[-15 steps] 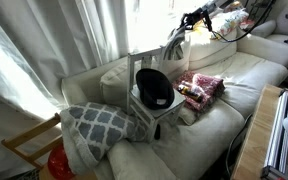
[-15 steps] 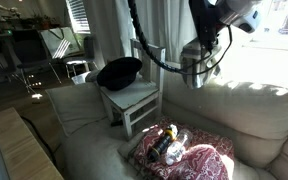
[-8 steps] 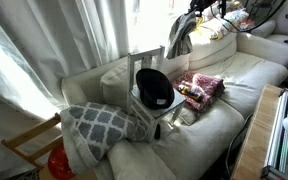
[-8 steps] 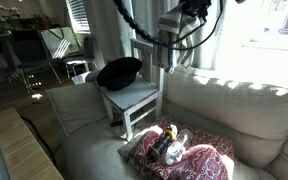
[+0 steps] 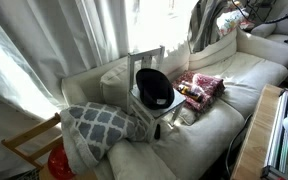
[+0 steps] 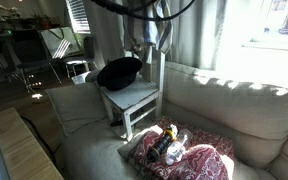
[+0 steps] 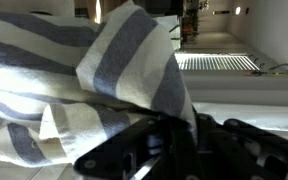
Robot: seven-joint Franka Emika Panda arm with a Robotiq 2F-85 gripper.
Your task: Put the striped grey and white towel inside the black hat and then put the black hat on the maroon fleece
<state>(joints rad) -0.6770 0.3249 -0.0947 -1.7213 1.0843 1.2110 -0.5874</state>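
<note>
The striped grey and white towel (image 7: 79, 70) fills the wrist view and hangs bunched from my gripper (image 7: 156, 132), which is shut on it. In an exterior view the towel (image 6: 155, 33) dangles high above the back of the small white chair (image 6: 136, 101). The black hat (image 5: 154, 88) lies on that chair seat, crown down and empty, and shows in both exterior views (image 6: 119, 72). The maroon fleece (image 5: 200, 87) is spread on the sofa seat beside the chair, also seen nearer the camera (image 6: 199, 160). The gripper's body is cut off at the top of both exterior views.
A grey cushion with white lattice (image 5: 96, 124) leans on the cream sofa (image 5: 239, 68). Small objects (image 6: 167, 146) rest on the fleece. Curtains (image 5: 74, 35) hang behind. A wooden table edge (image 5: 264, 125) and a red object (image 5: 60, 163) stand near the sofa.
My gripper has risen with the towel and swung across toward the space above the chair. The hat and fleece have not moved.
</note>
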